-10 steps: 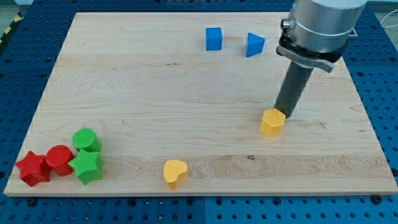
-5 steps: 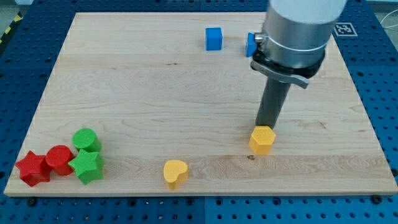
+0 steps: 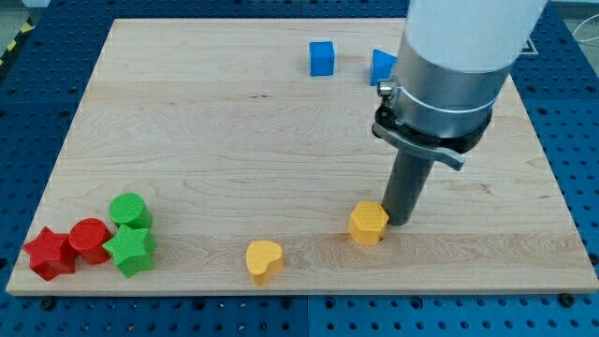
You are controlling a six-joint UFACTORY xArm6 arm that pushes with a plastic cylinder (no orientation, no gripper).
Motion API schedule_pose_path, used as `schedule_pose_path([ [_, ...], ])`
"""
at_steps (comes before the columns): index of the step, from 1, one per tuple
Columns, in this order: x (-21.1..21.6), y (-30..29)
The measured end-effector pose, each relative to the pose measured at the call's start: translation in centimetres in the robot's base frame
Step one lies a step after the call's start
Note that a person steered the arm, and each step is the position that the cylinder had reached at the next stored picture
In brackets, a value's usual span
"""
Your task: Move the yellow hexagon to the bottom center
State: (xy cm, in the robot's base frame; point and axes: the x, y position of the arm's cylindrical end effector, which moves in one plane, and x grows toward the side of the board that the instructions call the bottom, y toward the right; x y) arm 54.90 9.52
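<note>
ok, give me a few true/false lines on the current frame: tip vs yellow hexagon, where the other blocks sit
1. My tip sits against the yellow hexagon block, on its right in the view. True.
2. The yellow heart-shaped block touches the hexagon. False: bare wooden board lies between them, the heart further left.
3. The red star, red cylinder, green cylinder and green star cluster at the view's bottom left. True.
4. The blue cube lies near the view's bottom edge. False: it is near the top.
5. The arm partly hides a second blue block. True.
</note>
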Motion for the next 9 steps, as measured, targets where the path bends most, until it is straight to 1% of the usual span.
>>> schedule_pose_path([
  [3, 1.1, -0.2],
  [9, 2.2, -4.7],
])
